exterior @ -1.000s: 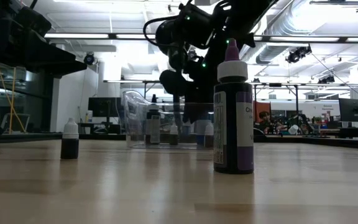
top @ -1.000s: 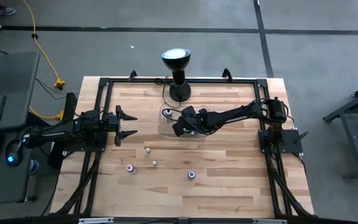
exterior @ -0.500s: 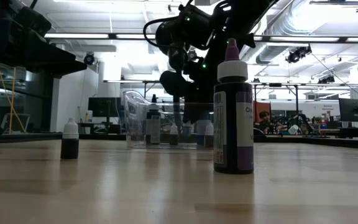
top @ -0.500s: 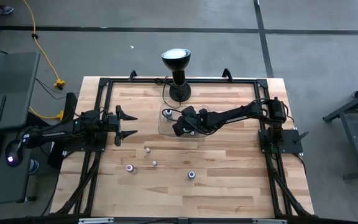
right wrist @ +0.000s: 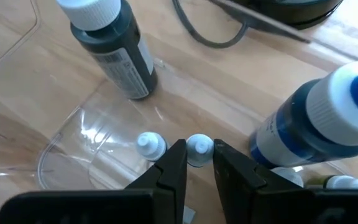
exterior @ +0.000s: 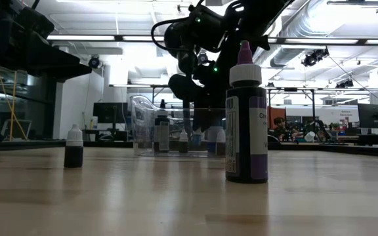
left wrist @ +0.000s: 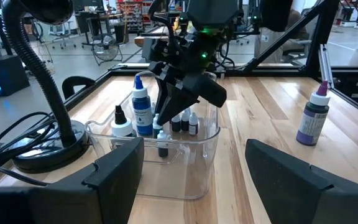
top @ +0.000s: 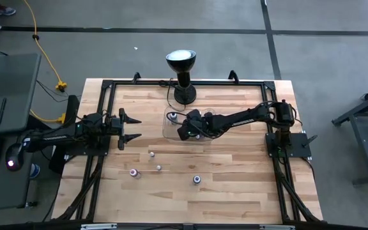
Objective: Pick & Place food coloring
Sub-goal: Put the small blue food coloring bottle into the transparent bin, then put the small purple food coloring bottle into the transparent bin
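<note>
My left hand (top: 135, 128) waits wide open and empty over the surface's (top: 235, 191) left side. My right hand (right wrist: 196, 163) is down inside the clear tray (left wrist: 185, 177), its fingers slightly parted around a small white-capped food coloring bottle (right wrist: 199, 149) standing among other bottles. Four more bottles (top: 197, 179) stand loose nearer the front.

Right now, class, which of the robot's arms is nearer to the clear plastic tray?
The right. Its tool reaches down inside the clear plastic tray among the small bottles. The left tool waits apart from it, off to the tray's side above the bare wood.
</note>
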### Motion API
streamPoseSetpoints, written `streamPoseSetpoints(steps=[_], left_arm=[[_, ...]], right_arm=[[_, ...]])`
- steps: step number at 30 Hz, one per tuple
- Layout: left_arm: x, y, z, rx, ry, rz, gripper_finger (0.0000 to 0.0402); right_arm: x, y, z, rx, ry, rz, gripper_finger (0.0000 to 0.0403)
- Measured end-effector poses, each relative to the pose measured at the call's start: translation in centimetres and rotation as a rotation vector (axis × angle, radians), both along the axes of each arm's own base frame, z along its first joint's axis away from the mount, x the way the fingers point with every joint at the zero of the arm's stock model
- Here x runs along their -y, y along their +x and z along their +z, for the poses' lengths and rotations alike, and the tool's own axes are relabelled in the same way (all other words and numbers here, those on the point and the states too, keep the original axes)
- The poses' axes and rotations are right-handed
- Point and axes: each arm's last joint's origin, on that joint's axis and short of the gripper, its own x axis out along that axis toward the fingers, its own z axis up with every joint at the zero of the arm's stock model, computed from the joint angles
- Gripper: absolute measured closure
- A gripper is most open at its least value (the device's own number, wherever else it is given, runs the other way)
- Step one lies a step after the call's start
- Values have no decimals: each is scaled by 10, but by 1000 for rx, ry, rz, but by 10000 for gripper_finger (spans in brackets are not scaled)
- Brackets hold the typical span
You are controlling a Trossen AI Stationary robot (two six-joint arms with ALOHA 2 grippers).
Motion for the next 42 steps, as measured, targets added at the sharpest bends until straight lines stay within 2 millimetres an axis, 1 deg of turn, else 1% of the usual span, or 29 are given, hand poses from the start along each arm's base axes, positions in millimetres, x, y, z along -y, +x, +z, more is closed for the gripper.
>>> streamPoseSetpoints(steps=[15,30,37,42], left_arm=[[0,0,0,0,0,0,124],[0,0,0,0,0,0,124],[0,0,0,0,0,0,124],[0,0,0,0,0,0,124]], right_arm=[[2,0,0,-5,12,1,331],[2,0,1,-29,-4,45,331],[3,3,17,-81,-45,45,331],[2,8,42,-152,-49,113,331]])
